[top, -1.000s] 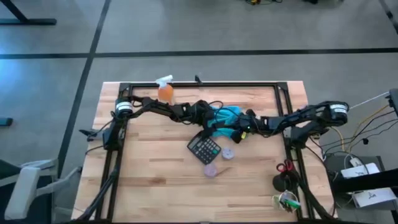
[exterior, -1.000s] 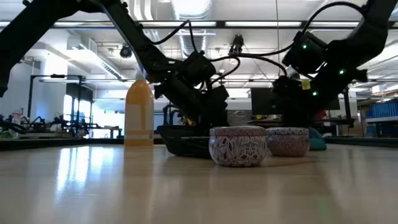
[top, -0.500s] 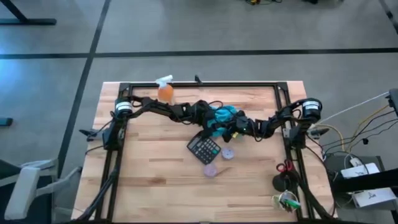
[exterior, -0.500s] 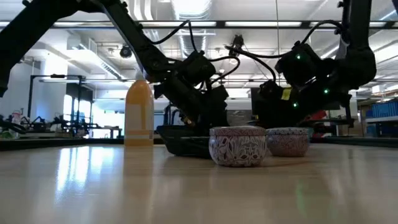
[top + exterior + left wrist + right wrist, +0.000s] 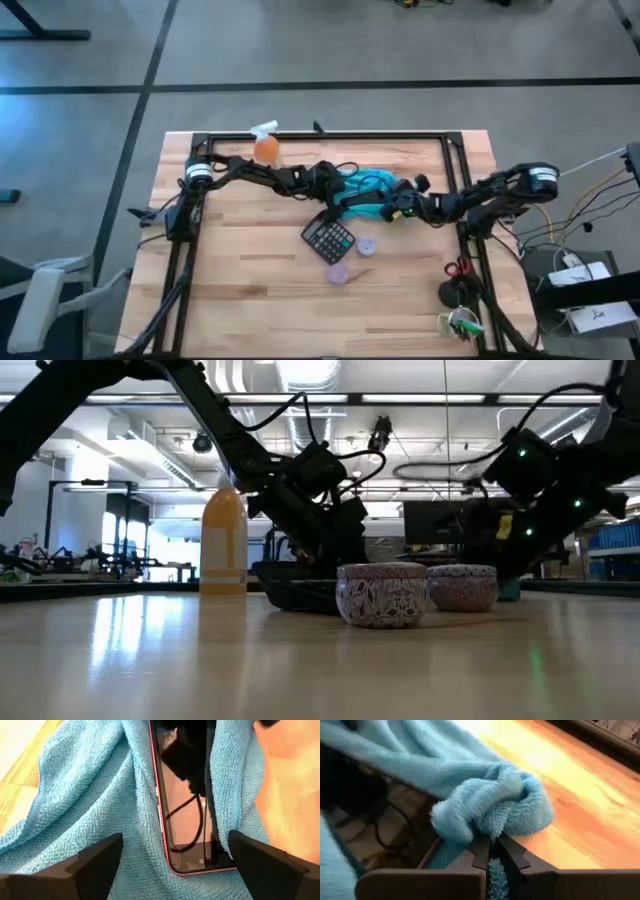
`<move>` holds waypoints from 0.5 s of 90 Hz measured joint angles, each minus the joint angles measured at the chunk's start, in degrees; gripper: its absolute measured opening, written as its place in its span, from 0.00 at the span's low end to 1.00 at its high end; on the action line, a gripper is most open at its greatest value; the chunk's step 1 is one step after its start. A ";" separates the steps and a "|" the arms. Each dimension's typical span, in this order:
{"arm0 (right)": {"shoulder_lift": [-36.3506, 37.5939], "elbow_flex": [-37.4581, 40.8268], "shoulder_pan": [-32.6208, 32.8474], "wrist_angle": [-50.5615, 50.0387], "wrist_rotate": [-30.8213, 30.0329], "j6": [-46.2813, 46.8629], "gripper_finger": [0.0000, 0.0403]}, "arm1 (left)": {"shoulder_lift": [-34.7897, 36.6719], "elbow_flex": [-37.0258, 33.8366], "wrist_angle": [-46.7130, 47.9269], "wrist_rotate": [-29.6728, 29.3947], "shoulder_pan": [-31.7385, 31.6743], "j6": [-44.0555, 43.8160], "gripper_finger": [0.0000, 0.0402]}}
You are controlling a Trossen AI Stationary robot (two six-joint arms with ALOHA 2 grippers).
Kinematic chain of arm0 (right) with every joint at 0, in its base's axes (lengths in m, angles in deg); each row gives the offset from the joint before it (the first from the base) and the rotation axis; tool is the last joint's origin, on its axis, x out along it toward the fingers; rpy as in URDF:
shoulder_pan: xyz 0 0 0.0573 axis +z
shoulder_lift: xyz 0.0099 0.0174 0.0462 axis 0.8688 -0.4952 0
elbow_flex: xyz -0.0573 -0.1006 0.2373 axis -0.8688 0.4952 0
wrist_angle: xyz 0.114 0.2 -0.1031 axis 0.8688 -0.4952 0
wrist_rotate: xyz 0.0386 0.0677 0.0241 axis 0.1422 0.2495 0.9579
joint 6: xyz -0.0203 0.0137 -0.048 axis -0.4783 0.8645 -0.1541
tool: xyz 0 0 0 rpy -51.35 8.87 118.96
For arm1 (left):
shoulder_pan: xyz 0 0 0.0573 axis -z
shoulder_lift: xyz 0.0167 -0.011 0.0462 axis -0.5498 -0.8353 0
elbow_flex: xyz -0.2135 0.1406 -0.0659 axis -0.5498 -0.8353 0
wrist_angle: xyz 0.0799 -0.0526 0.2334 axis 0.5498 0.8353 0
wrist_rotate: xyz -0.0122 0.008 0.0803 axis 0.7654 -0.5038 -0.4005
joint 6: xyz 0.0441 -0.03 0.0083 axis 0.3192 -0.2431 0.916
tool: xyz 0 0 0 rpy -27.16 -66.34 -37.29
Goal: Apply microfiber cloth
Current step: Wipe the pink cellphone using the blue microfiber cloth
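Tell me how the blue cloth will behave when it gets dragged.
The cloth looks floppy: it bunches where the right claw pinches it. It probably drags lightly, draping over the phone. Its nap may catch slightly on the wood.

Grey concrete floor (image 5: 400, 60) w/ dark seams; ceiling strip lights (image 5: 300, 398).

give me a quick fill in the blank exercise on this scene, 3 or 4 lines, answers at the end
1. The right claw is shut on a bunched fold of the ____ microfiber cloth.
2. In the left wrist view, the cloth drapes over the right long edge of a phone with a ____ rim.
3. In the high view, the calculator lies nearer the camera than the cloth, and its colour is ____.
4. The left claw straddles the phone with its fingers ____.

Missing words: blue; pink; black; open
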 joint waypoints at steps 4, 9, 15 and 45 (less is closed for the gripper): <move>1.84 0.26 -0.02 -1.37 -0.79 -0.19 0.00 | 0.00 0.00 -0.03 -0.01 0.00 0.04 0.86; 3.87 0.27 -0.02 -1.97 -1.34 -0.48 0.00 | 0.00 0.00 -0.05 0.02 0.00 0.04 0.86; 6.09 0.17 -0.02 -2.32 -1.42 -1.38 0.00 | 0.00 0.00 -0.07 0.02 0.00 0.04 0.86; 11.99 -2.74 -0.08 -9.01 2.71 -6.90 0.01 | 0.00 0.00 0.04 -0.27 -0.02 0.04 0.86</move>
